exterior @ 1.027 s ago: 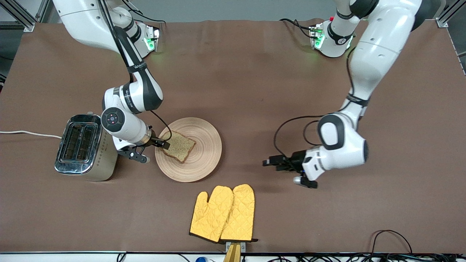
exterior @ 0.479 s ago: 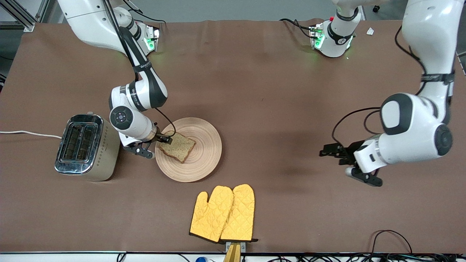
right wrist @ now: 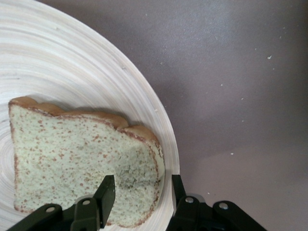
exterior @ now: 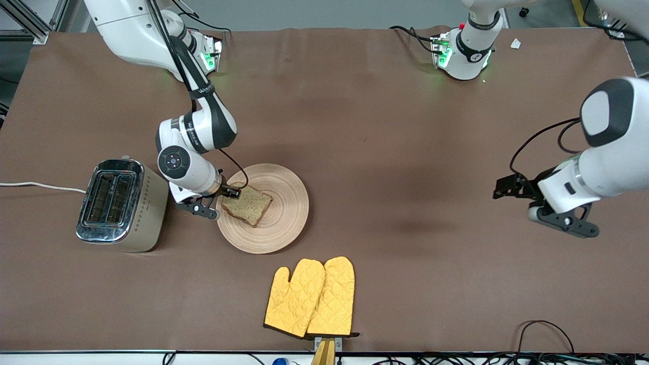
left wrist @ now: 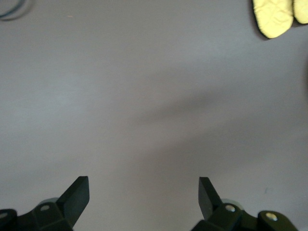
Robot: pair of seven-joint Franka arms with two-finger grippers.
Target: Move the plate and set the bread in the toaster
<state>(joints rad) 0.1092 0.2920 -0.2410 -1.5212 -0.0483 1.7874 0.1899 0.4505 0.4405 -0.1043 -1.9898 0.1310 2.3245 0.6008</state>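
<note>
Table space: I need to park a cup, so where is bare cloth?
Free: between the plate and the left end effector, and from there up to the bases. Crowded: toaster, right end effector, bread, yellow mitts.

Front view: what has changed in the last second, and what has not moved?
The left gripper, open and empty, drew back toward the left arm's end of the table. The right gripper shifted slightly and narrowed its jaws around an edge of the bread. The plate, toaster and oven mitts stayed put.

Bare table (exterior: 385, 152) lay open between plate (exterior: 284, 213) and left claw (exterior: 502, 190); toaster (exterior: 121, 205) crowded the right claw (exterior: 234, 193).
</note>
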